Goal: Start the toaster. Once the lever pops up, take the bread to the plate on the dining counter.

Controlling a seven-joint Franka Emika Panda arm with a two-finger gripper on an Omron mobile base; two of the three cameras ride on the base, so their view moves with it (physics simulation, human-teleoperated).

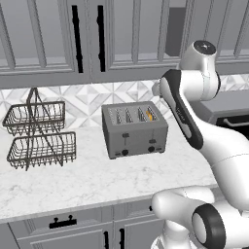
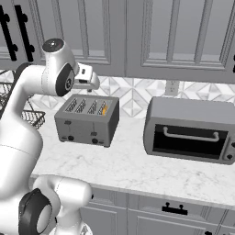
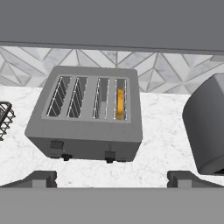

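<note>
The jaws stand spread wide with nothing between them, hanging in the air above the desk (image 3: 157,144); in the hand view their two dark fingertips (image 3: 41,178) rise far apart at the bottom edge, and the toaster (image 3: 87,114) lies ahead of them, a little toward the left tip. Its front face with two black levers and two black knobs turns toward the jaws. The bread (image 3: 120,104) stands on edge in the slot on the right of the four, showing as a golden strip, straight ahead of the gap between the jaws and well apart from both tips. The other three slots show only their wire guides.

Beyond the toaster, farther from the jaws, runs a wall of grey and white diamond tiles (image 3: 166,72), with grey upper cabinets (image 1: 53,39) above it. To the right of the jaws, just past the right tip, sits a grey toaster oven (image 3: 205,131); from the right base view it has a dark glass door and a bar handle, apart from the toaster. To the left of the jaws a two-tier wire basket rack (image 1: 39,136) stands on the same white marble desk, near the toaster but not touching it
</note>
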